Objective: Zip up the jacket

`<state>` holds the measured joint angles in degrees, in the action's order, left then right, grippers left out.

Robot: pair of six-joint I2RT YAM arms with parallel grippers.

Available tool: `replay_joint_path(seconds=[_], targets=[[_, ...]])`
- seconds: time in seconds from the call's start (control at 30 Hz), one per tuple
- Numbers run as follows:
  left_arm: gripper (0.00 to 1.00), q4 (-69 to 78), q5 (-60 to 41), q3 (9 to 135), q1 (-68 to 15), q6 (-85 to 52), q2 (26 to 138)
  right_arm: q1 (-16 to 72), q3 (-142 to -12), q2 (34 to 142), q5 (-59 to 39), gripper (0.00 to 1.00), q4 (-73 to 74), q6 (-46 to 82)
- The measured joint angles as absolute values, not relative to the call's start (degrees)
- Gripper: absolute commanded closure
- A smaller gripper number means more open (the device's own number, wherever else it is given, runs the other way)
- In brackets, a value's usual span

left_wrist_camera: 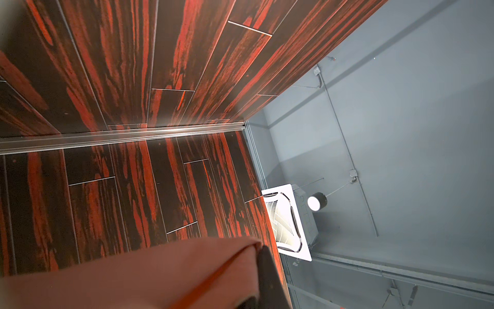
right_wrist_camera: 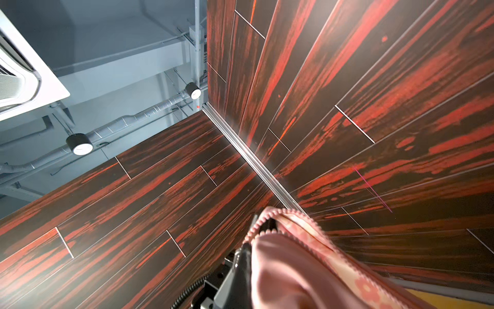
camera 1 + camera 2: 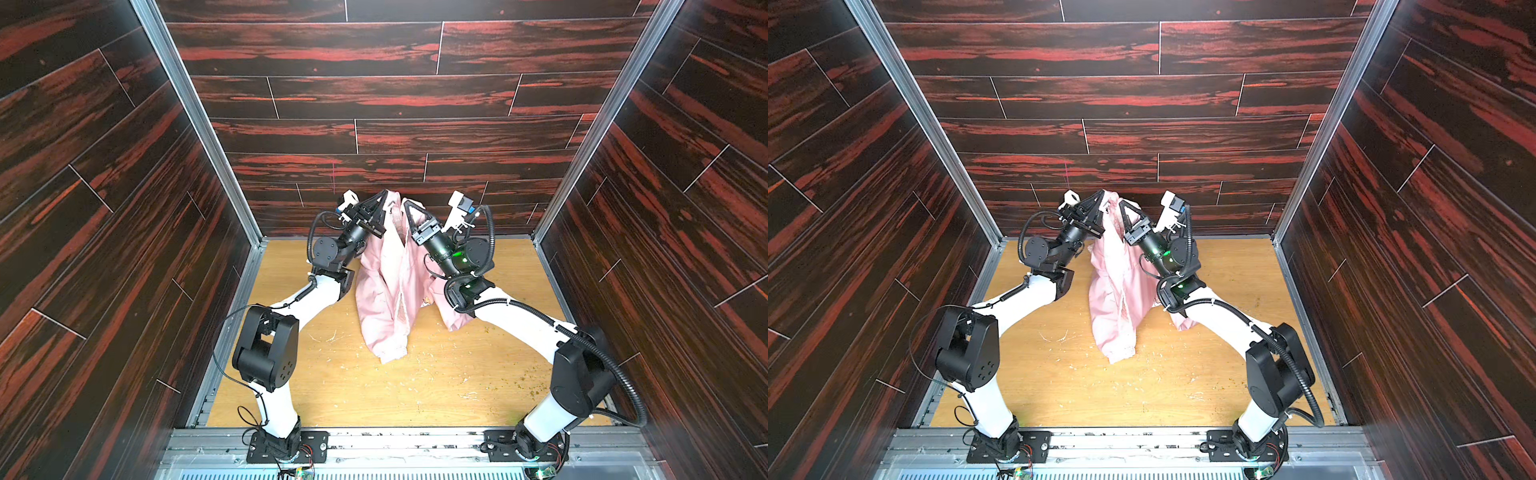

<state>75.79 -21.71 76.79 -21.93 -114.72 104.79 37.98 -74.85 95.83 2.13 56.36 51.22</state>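
Note:
The light-pink jacket (image 3: 390,282) (image 3: 1117,286) hangs between my two raised arms in both top views, with its lower end crumpled on the wooden table (image 3: 457,374). My left gripper (image 3: 384,194) (image 3: 1102,192) points upward and is shut on the jacket's top edge. My right gripper (image 3: 406,203) (image 3: 1121,202) is close beside it, shut on the other top edge. In the left wrist view pink fabric (image 1: 160,273) lies against a dark finger (image 1: 267,275). The right wrist view shows the zipper teeth (image 2: 254,227) along the open front edge, by my right gripper's finger (image 2: 242,264).
Dark red wood-pattern walls (image 3: 395,99) enclose the table on three sides, with aluminium corner posts (image 3: 199,124). Both grippers are high up near the back wall. Small light scraps (image 3: 332,336) are scattered on the table in front of the jacket.

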Motion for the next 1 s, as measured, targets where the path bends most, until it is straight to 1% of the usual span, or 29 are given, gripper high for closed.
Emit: replay_joint_path(seconds=[0.47,1.0], targets=[[1.0,76.3,-20.3,76.9,-22.4,-115.1,105.1,39.0,-79.2,97.4,5.9,1.0,56.7,49.2],[1.0,76.3,-19.4,76.9,-22.5,-115.1,105.1,39.7,-79.3,97.7,7.2,1.0,54.8,50.6]])
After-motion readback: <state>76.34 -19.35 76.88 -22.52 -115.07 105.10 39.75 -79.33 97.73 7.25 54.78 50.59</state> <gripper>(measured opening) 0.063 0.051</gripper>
